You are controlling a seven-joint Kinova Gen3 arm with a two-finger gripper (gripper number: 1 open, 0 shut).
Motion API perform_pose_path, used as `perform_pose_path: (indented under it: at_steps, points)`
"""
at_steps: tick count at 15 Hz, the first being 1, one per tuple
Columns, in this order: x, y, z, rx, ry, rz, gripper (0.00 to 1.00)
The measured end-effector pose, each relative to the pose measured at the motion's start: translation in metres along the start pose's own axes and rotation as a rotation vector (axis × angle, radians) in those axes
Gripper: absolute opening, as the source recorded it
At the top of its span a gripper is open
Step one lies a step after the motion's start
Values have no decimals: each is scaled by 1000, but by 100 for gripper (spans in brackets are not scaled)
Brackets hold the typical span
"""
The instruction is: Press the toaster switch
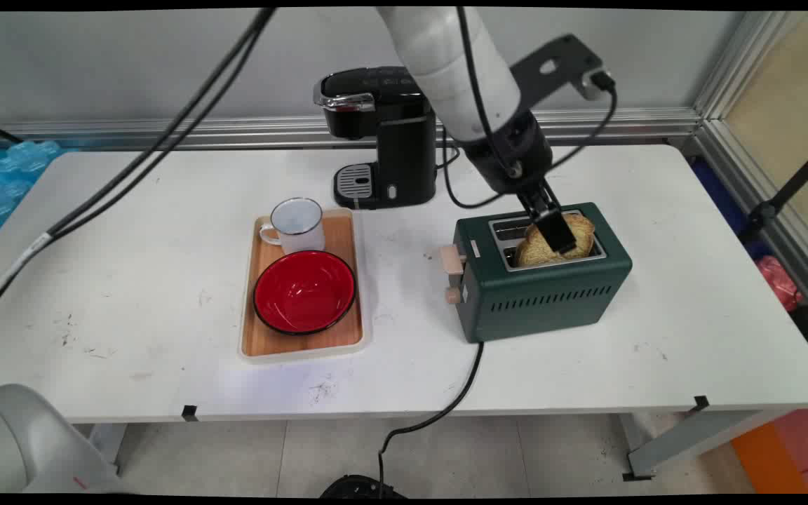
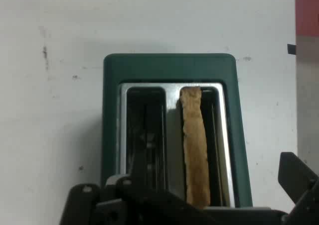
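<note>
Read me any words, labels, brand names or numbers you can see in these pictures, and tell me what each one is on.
None can be read.
Coffee maker: small marks on its top panel, too small to read.
Toaster: a pale tag by its lever, no legible text.
Mug, red bowl, tray: no lettering shows.

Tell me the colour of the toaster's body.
Dark green toaster, with a beige lever and knob; it shows best in the main view.

Robot lab w/ mock kitchen: aluminium-frame walls (image 1: pixel 726 77), white bench (image 1: pixel 130 280), coffee maker (image 1: pixel 383 137), toaster (image 1: pixel 541 284).
</note>
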Motion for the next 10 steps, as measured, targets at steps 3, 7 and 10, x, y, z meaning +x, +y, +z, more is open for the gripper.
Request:
perform_pose_path:
  at_steps: [3, 7, 10]
  points:
    - [-12, -3, -26, 5, 17, -4, 100]
    - [-33, -5, -68, 11, 31, -9, 100]
    - [-47, -5, -93, 15, 33, -7, 100]
